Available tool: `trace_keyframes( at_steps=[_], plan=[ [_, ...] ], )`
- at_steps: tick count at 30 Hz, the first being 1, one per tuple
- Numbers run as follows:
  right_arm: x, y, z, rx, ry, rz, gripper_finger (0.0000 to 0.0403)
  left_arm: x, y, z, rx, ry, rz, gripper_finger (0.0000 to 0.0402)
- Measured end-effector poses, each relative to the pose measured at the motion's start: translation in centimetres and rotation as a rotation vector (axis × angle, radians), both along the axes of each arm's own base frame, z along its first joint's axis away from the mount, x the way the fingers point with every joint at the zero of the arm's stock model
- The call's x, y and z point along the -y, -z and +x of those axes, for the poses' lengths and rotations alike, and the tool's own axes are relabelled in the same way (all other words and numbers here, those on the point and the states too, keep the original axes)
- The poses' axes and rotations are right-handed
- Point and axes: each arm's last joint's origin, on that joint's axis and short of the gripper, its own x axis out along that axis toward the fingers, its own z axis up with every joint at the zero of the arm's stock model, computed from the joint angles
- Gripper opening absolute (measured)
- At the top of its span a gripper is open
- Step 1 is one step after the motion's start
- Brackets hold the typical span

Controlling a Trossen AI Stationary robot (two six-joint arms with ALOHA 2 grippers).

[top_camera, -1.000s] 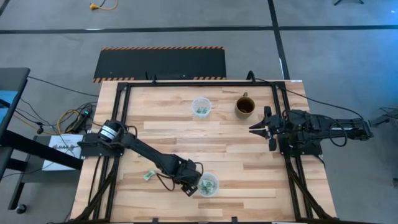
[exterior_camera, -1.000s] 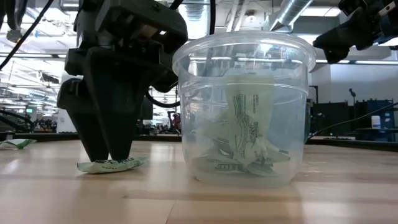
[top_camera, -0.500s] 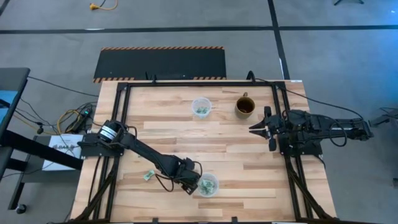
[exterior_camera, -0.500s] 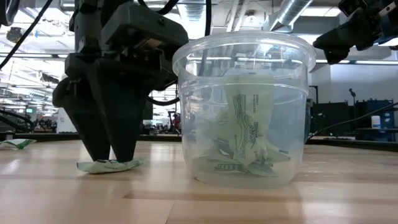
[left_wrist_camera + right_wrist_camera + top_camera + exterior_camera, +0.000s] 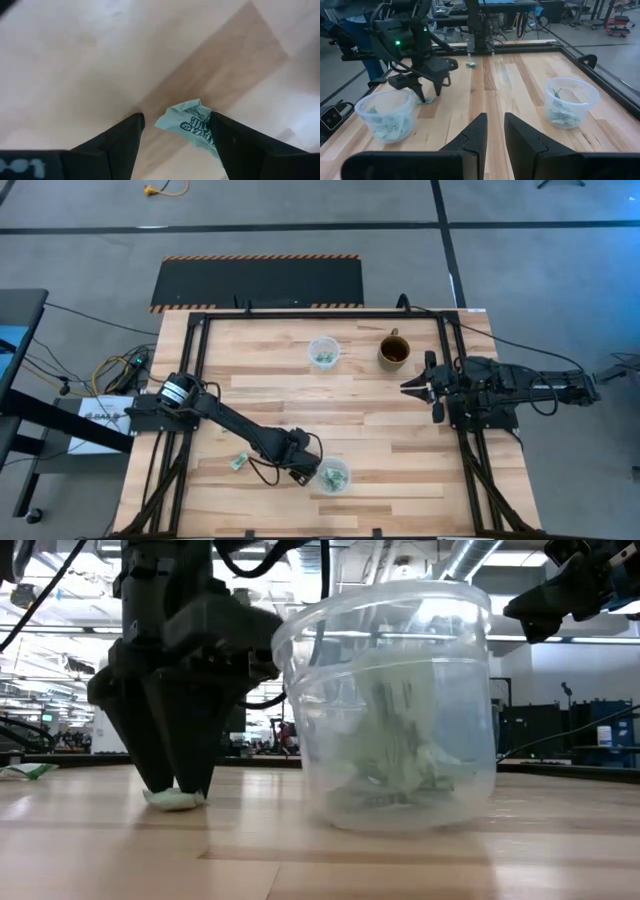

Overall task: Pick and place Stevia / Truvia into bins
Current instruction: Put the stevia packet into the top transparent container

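Observation:
My left gripper [image 5: 297, 475] points down at the table's near side, just left of the near clear cup [image 5: 334, 476], which holds several green-and-white packets. It is open. A crumpled green packet [image 5: 187, 124] lies on the wood between its fingertips, also visible in the low view [image 5: 175, 800]. The near cup [image 5: 385, 710] looks blurred and slightly tilted. The far clear cup [image 5: 323, 352] also holds packets. Another loose packet [image 5: 239, 462] lies flat to the left. My right gripper [image 5: 415, 387] waits at the right edge with only a narrow gap between its fingers. My left gripper comes from above, fingers pointing down, one on each side of the crumpled packet. One finger [image 5: 225, 135] touches the packet's edge [image 5: 205, 131]. A strip of bare wood shows between the packet and the other finger. The packet rests on the table.
A brown mug [image 5: 393, 351] stands right of the far cup. A black metal frame [image 5: 320, 312] runs along the table's edges. Bare wood lies across the table's middle between the two cups.
My left gripper has shifted slightly toward the table's left, away from the near cup, staying low over the packet. The packet, earlier spread flat, is now bunched up between the fingertips. The near cup has rocked and now looks tilted.

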Motion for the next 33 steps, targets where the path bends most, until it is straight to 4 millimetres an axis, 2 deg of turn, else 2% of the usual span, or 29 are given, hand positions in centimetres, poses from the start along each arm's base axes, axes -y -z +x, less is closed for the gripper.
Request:
trace_keyframes(
  at_steps=[9,22,33],
  plan=[
    [0.0,0.0,0.0,0.000,0.000,0.000,0.0059,-1.6,0.0,-0.5,-0.073,0.000,0.102,0.0233],
    [0.0,0.0,0.0,0.000,0.000,0.000,0.0059,-1.0,-1.4,1.0,0.001,0.082,0.122,0.0233],
    [0.0,0.0,0.0,-0.003,0.000,0.000,0.0059,-1.3,-1.2,0.3,-0.060,0.127,0.158,0.0233]
  ],
)
